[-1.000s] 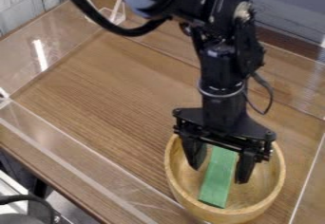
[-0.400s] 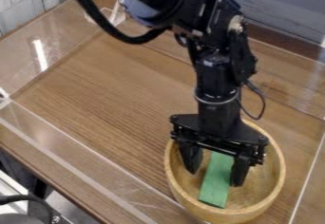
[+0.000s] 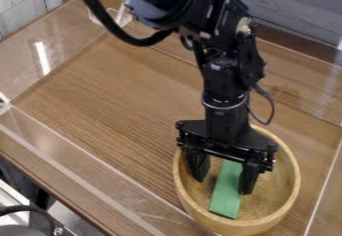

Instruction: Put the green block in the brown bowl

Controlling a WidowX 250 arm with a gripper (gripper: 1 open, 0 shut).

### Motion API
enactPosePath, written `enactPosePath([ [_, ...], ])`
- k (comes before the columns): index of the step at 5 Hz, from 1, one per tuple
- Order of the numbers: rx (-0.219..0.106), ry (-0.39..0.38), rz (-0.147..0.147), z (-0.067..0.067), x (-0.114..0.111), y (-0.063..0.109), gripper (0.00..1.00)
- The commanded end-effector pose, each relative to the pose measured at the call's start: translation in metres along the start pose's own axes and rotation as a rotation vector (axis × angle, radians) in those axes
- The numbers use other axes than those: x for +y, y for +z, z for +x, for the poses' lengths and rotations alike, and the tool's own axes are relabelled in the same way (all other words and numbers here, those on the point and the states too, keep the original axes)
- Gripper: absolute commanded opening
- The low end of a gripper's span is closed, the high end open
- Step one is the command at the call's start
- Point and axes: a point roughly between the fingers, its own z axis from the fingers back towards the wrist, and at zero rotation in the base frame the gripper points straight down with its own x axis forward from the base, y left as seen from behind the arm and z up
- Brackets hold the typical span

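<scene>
End effector (image 3: 226,170) spread wide over green block (image 3: 229,193) inside brown bowl (image 3: 190,198); no legible writing.

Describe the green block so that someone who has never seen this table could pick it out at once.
Start at the wood-grain table and go to its near right corner, where a large round light-brown wooden bowl sits. Inside it, under the open black gripper, lies the small bright green rectangular block, leaning from the bowl's floor up toward the fingers. It is the only green thing in view.
</scene>
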Motion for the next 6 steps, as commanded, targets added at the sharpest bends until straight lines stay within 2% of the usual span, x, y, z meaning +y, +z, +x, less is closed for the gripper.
enactPosePath([
  [1, -0.027, -0.001, -0.008, 0.006, 0.001, 0.004, 1.00],
  [5, -0.022, 0.021, 0.000, 0.009, 0.010, -0.003, 1.00],
  [6, -0.021, 0.024, -0.001, 0.009, 0.011, -0.006, 0.00],
])
